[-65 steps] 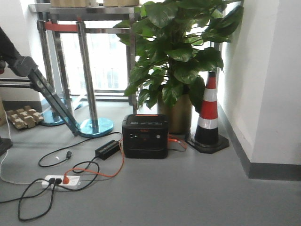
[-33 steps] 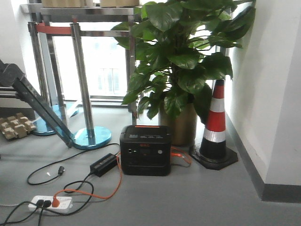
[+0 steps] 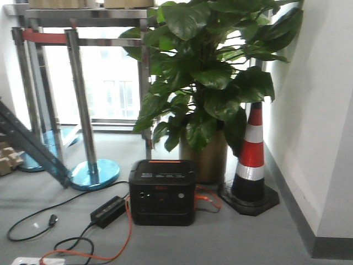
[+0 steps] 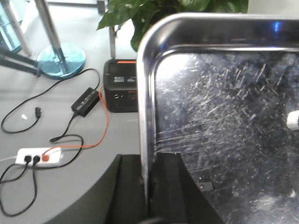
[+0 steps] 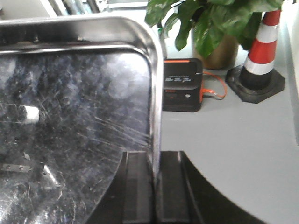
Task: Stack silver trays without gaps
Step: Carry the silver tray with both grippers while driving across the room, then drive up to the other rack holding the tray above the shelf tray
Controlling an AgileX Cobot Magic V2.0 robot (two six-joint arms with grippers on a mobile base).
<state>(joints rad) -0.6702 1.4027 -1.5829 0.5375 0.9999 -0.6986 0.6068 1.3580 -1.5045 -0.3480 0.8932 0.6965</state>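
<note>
Silver tray (image 4: 224, 116) pinched at opposite rims by left gripper (image 4: 148, 163) and right gripper (image 5: 155, 158).

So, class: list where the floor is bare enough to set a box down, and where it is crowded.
Bare: the grey floor bordered by the power station, the traffic cone and the wall. Crowded: left of the station, with power strip, charger brick and stanchion base. Both jaws are shut on the silver tray.
</note>
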